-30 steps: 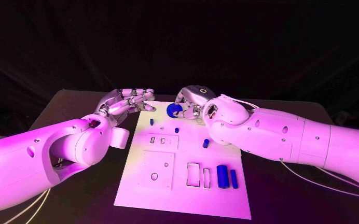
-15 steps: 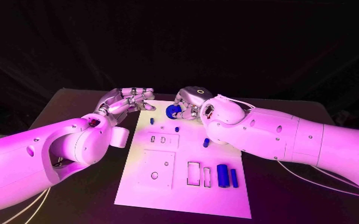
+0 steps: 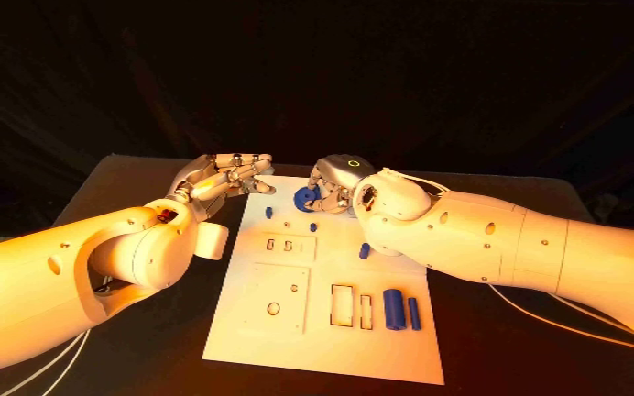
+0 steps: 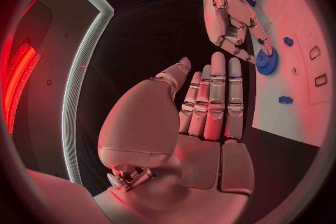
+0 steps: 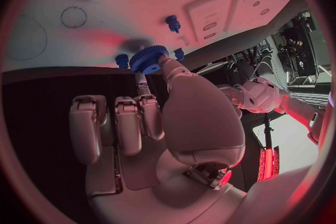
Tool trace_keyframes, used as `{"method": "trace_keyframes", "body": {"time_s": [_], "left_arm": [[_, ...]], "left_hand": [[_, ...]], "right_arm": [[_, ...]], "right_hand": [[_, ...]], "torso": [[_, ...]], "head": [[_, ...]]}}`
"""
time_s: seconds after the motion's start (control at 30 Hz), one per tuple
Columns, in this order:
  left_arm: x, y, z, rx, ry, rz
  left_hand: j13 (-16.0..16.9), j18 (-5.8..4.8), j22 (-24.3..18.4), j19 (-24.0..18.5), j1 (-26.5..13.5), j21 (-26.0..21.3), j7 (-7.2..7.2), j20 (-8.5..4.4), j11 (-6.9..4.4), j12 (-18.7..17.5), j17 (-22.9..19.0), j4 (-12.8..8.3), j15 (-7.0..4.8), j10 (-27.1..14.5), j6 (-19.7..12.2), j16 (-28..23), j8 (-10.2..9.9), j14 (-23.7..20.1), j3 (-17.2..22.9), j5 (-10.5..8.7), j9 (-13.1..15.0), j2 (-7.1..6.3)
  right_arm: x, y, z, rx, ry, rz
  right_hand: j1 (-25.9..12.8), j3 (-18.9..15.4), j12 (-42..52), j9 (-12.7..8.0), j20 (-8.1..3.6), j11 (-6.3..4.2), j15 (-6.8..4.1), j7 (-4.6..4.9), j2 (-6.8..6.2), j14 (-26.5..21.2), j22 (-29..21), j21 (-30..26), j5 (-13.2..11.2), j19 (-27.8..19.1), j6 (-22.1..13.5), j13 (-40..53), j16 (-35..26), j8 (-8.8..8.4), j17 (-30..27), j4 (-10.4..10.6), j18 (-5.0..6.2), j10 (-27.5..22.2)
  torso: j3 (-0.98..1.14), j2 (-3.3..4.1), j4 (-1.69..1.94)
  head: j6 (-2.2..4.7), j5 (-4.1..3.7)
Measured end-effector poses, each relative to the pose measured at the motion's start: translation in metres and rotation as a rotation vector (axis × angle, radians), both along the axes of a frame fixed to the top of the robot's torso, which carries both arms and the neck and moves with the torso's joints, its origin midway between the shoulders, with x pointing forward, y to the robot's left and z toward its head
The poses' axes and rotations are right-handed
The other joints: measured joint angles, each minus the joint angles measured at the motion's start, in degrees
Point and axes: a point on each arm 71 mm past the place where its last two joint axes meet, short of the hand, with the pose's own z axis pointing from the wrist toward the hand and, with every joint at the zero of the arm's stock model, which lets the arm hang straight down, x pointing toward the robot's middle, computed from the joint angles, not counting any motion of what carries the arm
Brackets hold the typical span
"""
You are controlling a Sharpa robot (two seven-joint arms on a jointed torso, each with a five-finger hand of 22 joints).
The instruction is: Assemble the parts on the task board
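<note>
Nearest us on the task board [image 3: 317, 346] lie two blue bars [image 3: 392, 310] side by side, just beside a pair of narrow rectangular slots [image 3: 343, 305]. We judge they wait there for those slots, or for others like them. A little farther up, a short blue peg [image 3: 364, 251] rests on the bare white, and beyond it two small blue pins [image 3: 313, 226] stand near a raised square with two little windows.

At the far end of the board we hold the blue gear [image 3: 307, 198] in our right hand [image 3: 346, 181], pinched at the fingertips and kept just above the surface. We read this as the seating step: the gear is held beyond the pins, to be lowered onto one.

Our left hand [image 3: 227, 176] hovers over the black tabletop [image 3: 146, 194] at the board's far left edge, fingers straight, close together and gripping nothing. We take it as standing by.

The right wrist view adds what the head view hides: the gear's [image 5: 148, 58] toothed rim, a fingertip against it, and a pin [image 5: 172, 23] standing apart from it. The left wrist view shows our own flat fingers [image 4: 217, 101] and, beyond them, the right hand [image 4: 234, 22] reaching down to the gear [image 4: 266, 61].
</note>
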Motion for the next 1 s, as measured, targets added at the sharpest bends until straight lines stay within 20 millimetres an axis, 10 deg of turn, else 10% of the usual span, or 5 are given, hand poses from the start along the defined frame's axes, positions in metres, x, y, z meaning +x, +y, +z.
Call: {"method": "trace_keyframes", "body": {"time_s": [1.0], "left_arm": [[-0.0009,0.0011,0.0003,0.001,0.001,0.001]], "left_hand": [[0.0,0.0,0.03,-0.22,0.0,0.0,0.0,0.21,0.0,0.0,0.11,0.0,0.2,0.0,0.0,0.29,0.0,-0.2,0.0,0.0,0.0,0.0]], "right_arm": [[0.0031,0.0041,-0.0041,-0.017,-0.013,-0.003]], "right_hand": [[-0.06,0.0,0.0,0.0,0.0,0.0,0.0,-0.14,0.06,0.0,0.03,0.0,-0.22,0.0,0.12,-0.01,0.0,0.01,-0.01,0.0,0.01,0.0]], "torso": [[0.0,-0.02,0.02]], "head": [[-0.12,-0.18]]}}
